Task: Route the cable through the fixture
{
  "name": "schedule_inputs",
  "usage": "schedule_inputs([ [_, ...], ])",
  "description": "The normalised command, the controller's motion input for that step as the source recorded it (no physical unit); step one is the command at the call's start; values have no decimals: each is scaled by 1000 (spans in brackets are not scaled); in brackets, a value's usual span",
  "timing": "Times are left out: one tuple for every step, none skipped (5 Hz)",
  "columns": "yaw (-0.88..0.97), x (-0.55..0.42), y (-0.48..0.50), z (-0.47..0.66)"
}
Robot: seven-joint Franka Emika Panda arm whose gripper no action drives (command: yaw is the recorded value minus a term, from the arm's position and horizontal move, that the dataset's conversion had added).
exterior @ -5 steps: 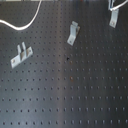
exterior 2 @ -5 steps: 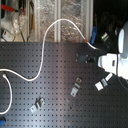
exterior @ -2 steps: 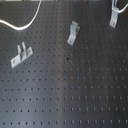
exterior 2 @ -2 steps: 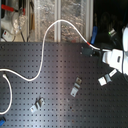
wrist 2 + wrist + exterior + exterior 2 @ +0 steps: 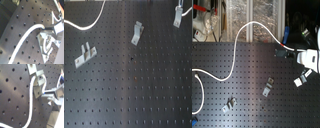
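Note:
The white cable (image 5: 236, 52) arcs from the second exterior view's left across the black board to my gripper (image 5: 301, 54) at the second exterior view's right. The gripper looks shut on the cable partway along it. The fixture (image 5: 300, 81), a narrow silvery clip, stands just below the gripper in the second exterior view. It also stands at the top right of the first exterior view (image 5: 178, 17). In the first wrist view the cable (image 5: 31, 106) runs up to the fixture (image 5: 37, 82) and loops around it. In the second wrist view the cable (image 5: 27, 33) reaches the fixture (image 5: 46, 41).
A two-pronged bracket (image 5: 84, 55) and a wider bent bracket (image 5: 137, 33) stand on the perforated black board (image 5: 134, 95). They show in the second exterior view as well, the two-pronged bracket (image 5: 229, 105) and the bent bracket (image 5: 268, 88). Shelving and clutter lie beyond the board's far edge (image 5: 252, 15).
In the second exterior view the gripper has moved right and slightly up with the held part of the cable, away from the fixture. The brackets have not moved.

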Motion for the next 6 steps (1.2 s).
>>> schedule_inputs([
  [0,0,0,43],
  [-543,0,0,0],
  [-666,135,81,0],
  [-711,172,132,0],
  [-731,20,317,59],
  [-729,-75,305,109],
])
